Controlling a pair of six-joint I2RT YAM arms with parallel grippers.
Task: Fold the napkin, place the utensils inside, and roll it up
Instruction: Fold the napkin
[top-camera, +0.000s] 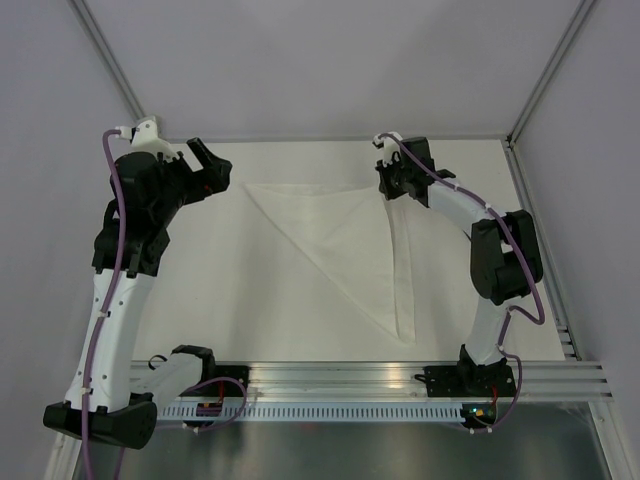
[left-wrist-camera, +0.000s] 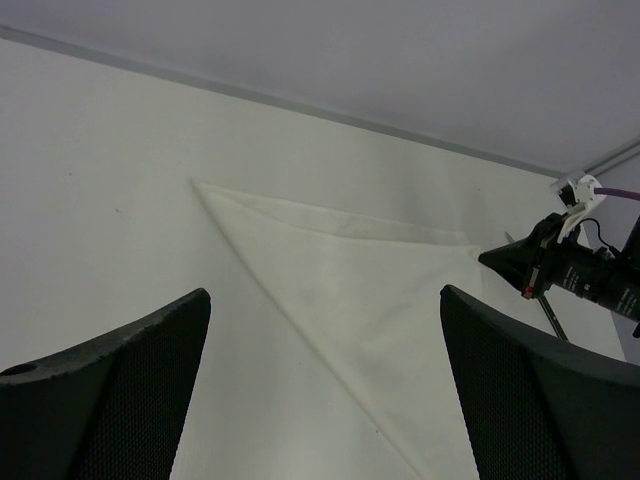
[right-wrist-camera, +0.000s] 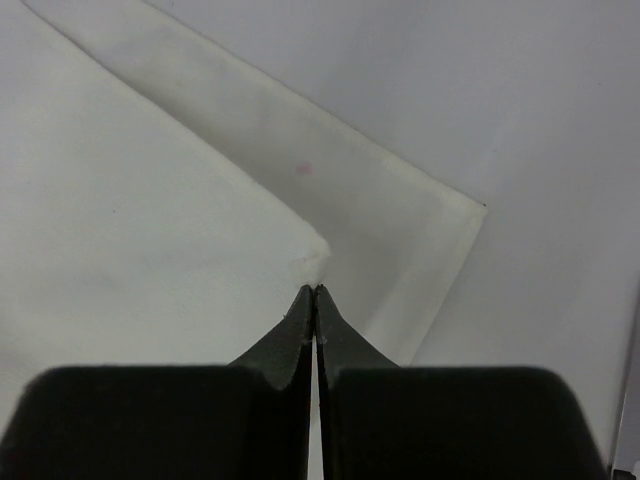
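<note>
The napkin (top-camera: 340, 235) lies on the white table as a folded white triangle, its long point toward the near edge. In the right wrist view, the upper layer of the napkin (right-wrist-camera: 150, 200) ends a little short of the lower layer's corner. My right gripper (top-camera: 388, 185) (right-wrist-camera: 315, 290) is shut on that upper corner at the napkin's far right. My left gripper (top-camera: 212, 168) (left-wrist-camera: 322, 295) hovers open just left of the napkin's far left corner, with nothing between its fingers. From the left wrist I see the napkin (left-wrist-camera: 370, 290) and the right gripper (left-wrist-camera: 510, 258) at its far corner. The utensils are on the table at the right, partly hidden by the right arm.
A slotted aluminium rail (top-camera: 400, 380) runs along the near edge and carries both arm bases. Grey walls close the back and both sides, with a metal post (top-camera: 545, 70) at the far right corner. A rail (top-camera: 545, 250) borders the table's right side.
</note>
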